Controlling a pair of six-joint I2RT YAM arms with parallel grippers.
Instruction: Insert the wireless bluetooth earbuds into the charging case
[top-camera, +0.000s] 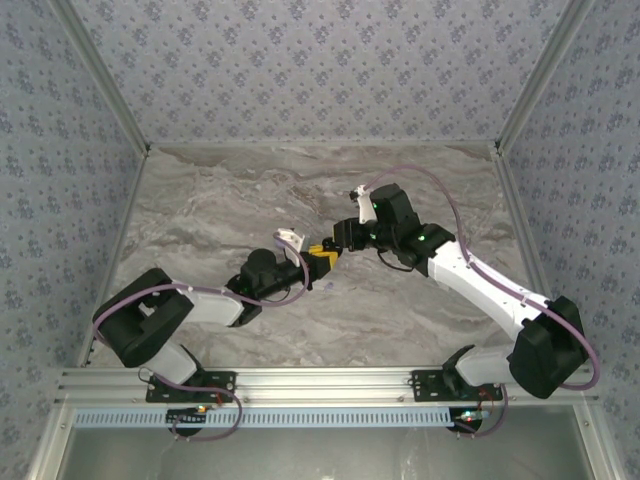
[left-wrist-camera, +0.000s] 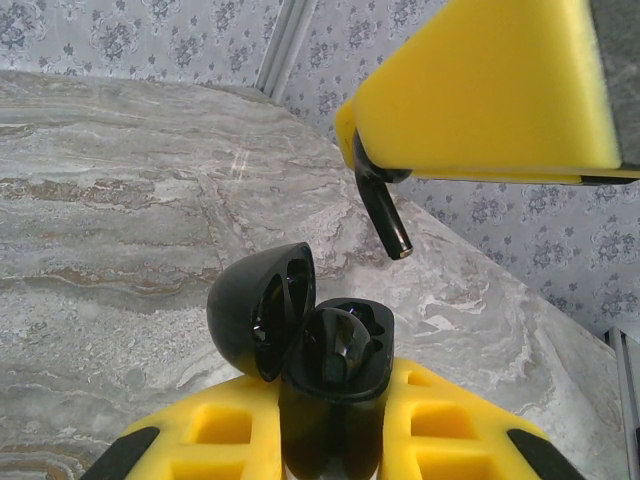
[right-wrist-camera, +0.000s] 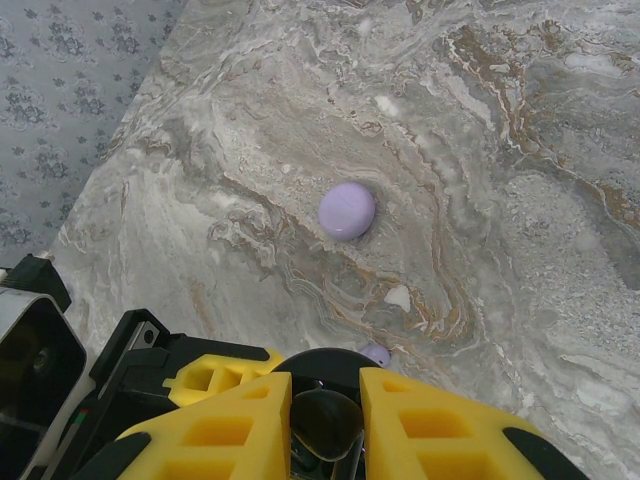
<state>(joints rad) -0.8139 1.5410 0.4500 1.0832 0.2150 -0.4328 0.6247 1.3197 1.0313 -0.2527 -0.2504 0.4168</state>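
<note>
right tool (right-wrist-camera: 325, 425) pinching a black earbud (left-wrist-camera: 385, 215) stem-down just above the open charging case (left-wrist-camera: 252, 310) clamped in the left tool (left-wrist-camera: 335, 440)

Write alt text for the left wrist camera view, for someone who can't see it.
The left gripper holds an open black charging case, lid tipped left, with what looks like one black bud seated inside. Just above it, the right gripper pinches a second black earbud, stem pointing down toward the case. Grey marbled table behind.
</note>
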